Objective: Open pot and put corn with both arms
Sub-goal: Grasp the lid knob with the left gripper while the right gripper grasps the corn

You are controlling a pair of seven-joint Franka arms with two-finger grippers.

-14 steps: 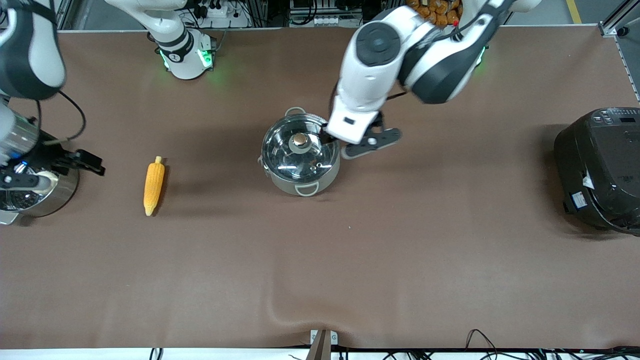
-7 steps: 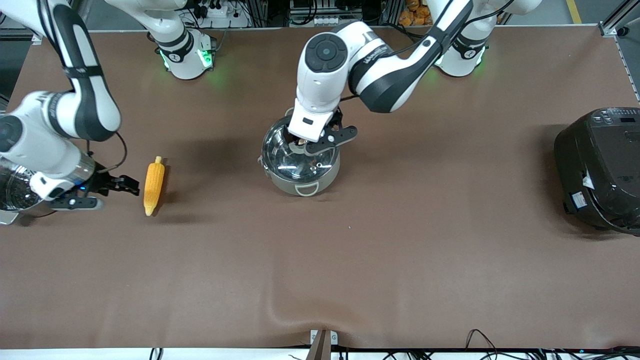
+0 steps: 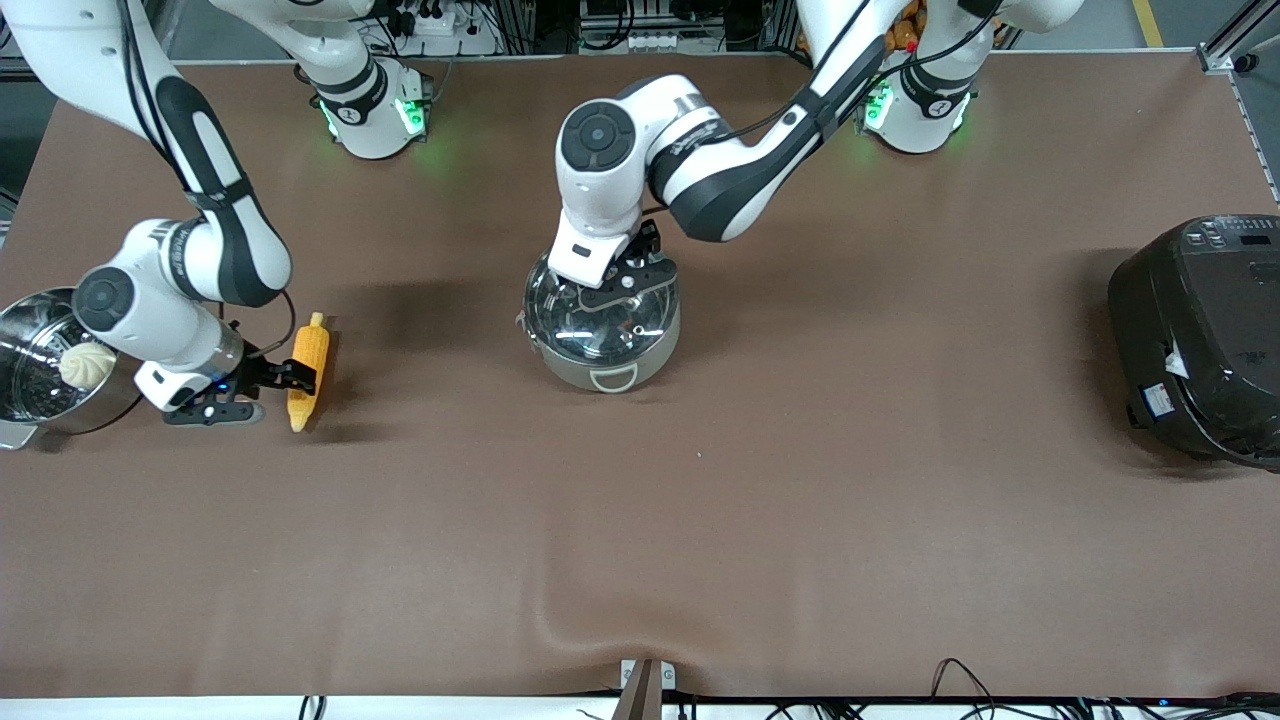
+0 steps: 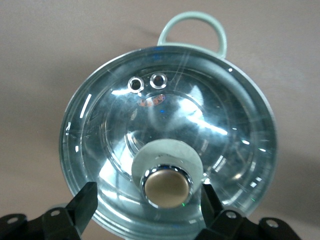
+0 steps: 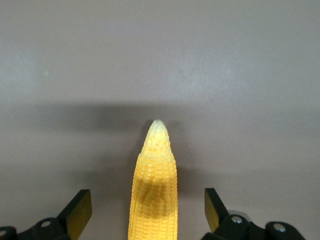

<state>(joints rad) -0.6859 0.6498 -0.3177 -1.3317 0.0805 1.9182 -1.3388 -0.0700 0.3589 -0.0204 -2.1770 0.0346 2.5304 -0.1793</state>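
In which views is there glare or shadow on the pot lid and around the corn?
Left wrist view: bright streaks of glare cross the glass lid, and the brass knob shines. Right wrist view: a soft dark shadow band lies on the table by the tip of the corn. Front view: white reflections on the lid, and arm shadows on the cloth.

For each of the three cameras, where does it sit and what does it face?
Front view: high across the table, facing both arms' bases; shows the left gripper over the pot and the right gripper at the corn.
Left wrist view: on the left wrist, looking down at the lid knob between open fingers.
Right wrist view: on the right wrist, facing the corn between open fingers.
Shared: the front view shares the pot with the left wrist view and the corn with the right.
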